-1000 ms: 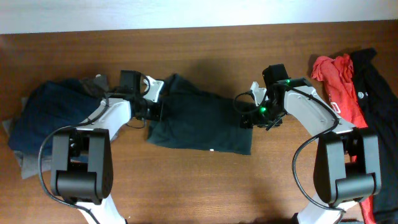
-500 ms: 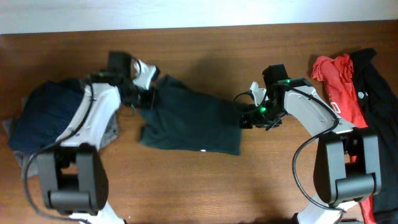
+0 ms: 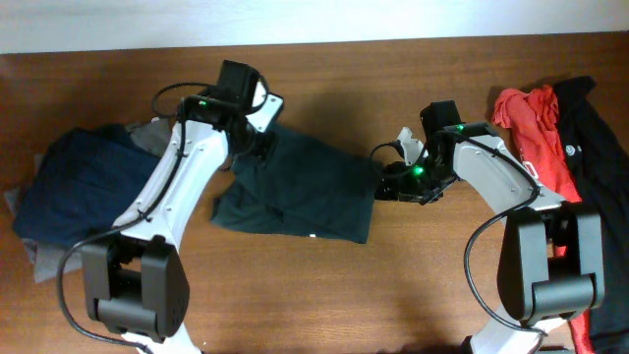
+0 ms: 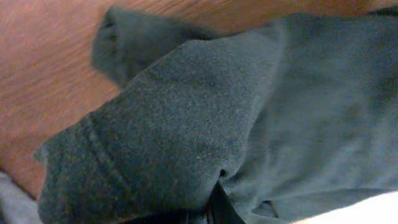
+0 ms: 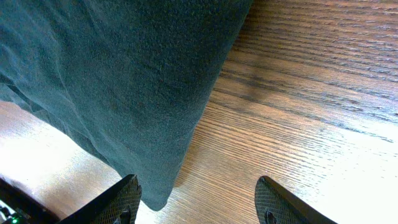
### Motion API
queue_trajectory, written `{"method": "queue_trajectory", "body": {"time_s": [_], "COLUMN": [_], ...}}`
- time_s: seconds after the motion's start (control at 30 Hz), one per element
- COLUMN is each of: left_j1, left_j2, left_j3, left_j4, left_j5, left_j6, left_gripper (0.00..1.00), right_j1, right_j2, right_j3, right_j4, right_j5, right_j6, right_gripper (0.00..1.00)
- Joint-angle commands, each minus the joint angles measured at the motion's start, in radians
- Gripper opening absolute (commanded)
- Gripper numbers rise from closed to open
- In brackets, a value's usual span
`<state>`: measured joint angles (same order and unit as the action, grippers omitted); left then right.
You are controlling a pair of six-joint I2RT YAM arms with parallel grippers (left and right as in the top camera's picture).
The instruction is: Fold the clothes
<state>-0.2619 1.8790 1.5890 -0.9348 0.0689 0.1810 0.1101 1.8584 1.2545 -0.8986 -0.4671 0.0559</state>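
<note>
Dark green shirt (image 3: 295,192) lies on the wooden surface (image 3: 393,295). The left claw (image 3: 257,143) is clamped on its bunched corner, seen close only from the left wrist; the right wrist shows the right claw (image 5: 202,200) open beside the hem.

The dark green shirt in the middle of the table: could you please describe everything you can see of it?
The dark green shirt is a soft, matte knit, folded into a rough rectangle that lies slightly skewed on the wooden table. Its upper left corner is bunched and pinched in the shut left gripper; a stitched hem shows there in the wrist view. The right edge lies flat, and the right gripper sits beside it with its fingers apart, gripping nothing. A small pale mark shows at the lower edge.
</note>
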Motion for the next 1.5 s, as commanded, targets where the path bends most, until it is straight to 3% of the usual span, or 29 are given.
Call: {"method": "queue_trajectory", "body": {"time_s": [0.0,0.17,0.33,0.6,0.9,1.13,1.47], "left_j1": [0.037,0.027,-0.050,-0.289,-0.513,-0.612,-0.655], "left_j2": [0.002,-0.020,-0.023,-0.022,-0.002,0.032,0.124], "left_j3": [0.005,0.072,0.192,0.254,0.254,0.254,0.254], "left_j4": [-0.005,-0.020,-0.024,0.087,0.241,0.327,0.418], "left_j5": [0.043,0.324,0.441,0.440,0.375,0.327,0.323], "left_j6": [-0.034,-0.034,-0.069,-0.238,-0.405,-0.488,-0.502], "left_gripper": [0.00,0.00,0.00,0.00,0.00,0.00,0.01], "right_j1": [-0.007,-0.094,-0.252,-0.457,-0.507,-0.512,-0.512], "right_j2": [0.009,-0.007,-0.051,-0.134,-0.153,-0.153,-0.153], "right_j3": [-0.005,-0.003,0.022,0.046,0.047,0.047,0.047], "right_j4": [-0.004,0.009,-0.017,-0.067,-0.090,-0.090,-0.089], "right_j5": [-0.010,0.060,0.050,0.053,0.052,0.053,0.053], "right_j6": [-0.004,0.122,0.128,0.124,0.106,0.106,0.106], "right_gripper": [0.64,0.64,0.64,0.68,0.68,0.68,0.68]}}
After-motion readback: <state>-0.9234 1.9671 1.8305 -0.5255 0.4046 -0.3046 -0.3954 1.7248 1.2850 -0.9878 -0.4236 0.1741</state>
